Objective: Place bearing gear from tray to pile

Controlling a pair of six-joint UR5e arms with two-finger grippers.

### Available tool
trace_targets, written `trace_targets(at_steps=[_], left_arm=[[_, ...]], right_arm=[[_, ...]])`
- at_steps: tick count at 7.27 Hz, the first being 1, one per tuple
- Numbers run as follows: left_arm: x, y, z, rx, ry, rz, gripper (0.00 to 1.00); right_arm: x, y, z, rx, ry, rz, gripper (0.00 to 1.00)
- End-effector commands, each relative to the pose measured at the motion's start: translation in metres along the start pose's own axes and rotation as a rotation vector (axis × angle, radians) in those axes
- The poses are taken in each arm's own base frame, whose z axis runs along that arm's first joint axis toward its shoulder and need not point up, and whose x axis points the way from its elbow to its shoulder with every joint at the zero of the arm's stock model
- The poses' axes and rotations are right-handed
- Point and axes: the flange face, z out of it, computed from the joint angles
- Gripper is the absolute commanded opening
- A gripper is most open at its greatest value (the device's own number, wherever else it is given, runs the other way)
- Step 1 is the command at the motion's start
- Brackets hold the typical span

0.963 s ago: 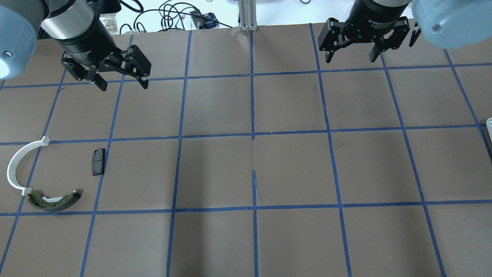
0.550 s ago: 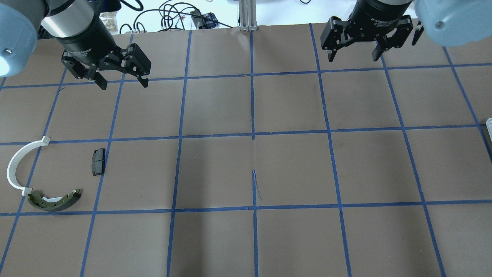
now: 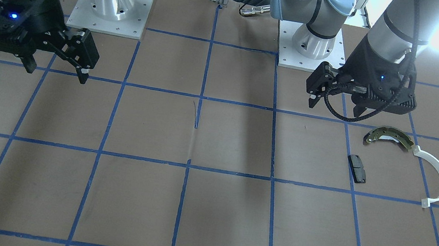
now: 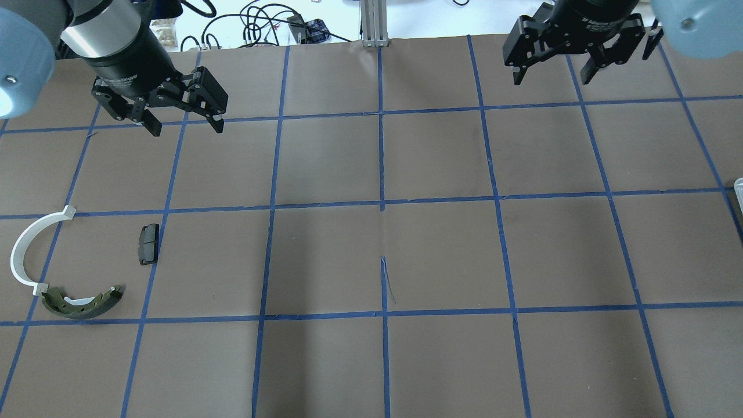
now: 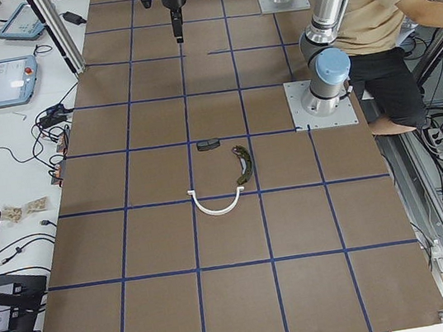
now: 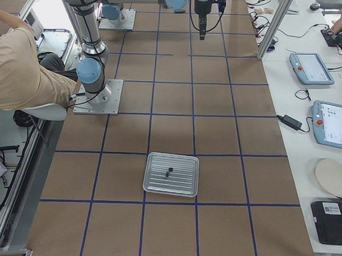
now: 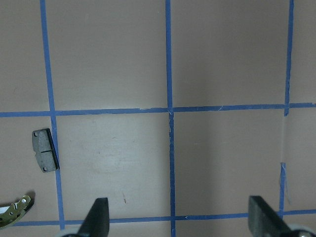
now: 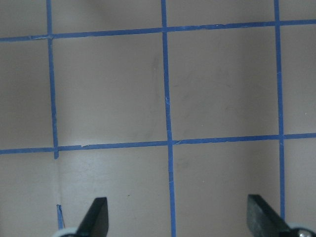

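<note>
Two spread dark fingertips [image 7: 98,217] at the bottom edge, blue-taped brown table [image 7: 222,64], small black pad [image 7: 45,156] far left, olive brake shoe tip [image 7: 14,211] in the corner.

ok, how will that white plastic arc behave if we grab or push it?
Probably light and springy: the white arc is a thin open half-ring, so a pinch may flex it. Lying flat, a push at one end would likely spin it, and could nudge the brake shoe beside its end.
</note>
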Motion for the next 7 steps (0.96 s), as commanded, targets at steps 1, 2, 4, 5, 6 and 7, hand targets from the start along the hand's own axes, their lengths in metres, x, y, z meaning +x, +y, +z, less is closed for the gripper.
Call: trace_targets(at_steps=[1, 2, 4, 5, 6, 7], left_arm=[[0.000, 0.000, 0.001, -0.001, 0.000, -0.001, 1.00], [0.000, 0.001, 0.000, 0.000, 0.000, -0.003, 1.00], [0.000, 0.001, 0.000, 0.000, 0.000, -0.001, 1.00], [0.000, 0.001, -0.001, 0.002, 0.000, -0.001, 1.00], [0.000, 0.001, 0.000, 0.000, 0.000, 0.000, 1.00], [0.000, 0.001, 0.001, -0.001, -0.001, 0.002, 1.00]], right_arm=[[0.044, -0.007, -0.003, -0.014, 0.010, -0.019, 1.00], [0.068, -0.009, -0.006, -0.030, 0.035, -0.049, 1.00], [0.174, -0.008, -0.009, -0.087, 0.057, -0.080, 1.00], [0.254, 0.003, -0.009, -0.116, 0.093, -0.079, 1.00], [0.338, 0.023, 0.003, -0.151, 0.087, -0.102, 1.00], [0.406, 0.030, 0.038, -0.195, 0.050, -0.146, 1.00]])
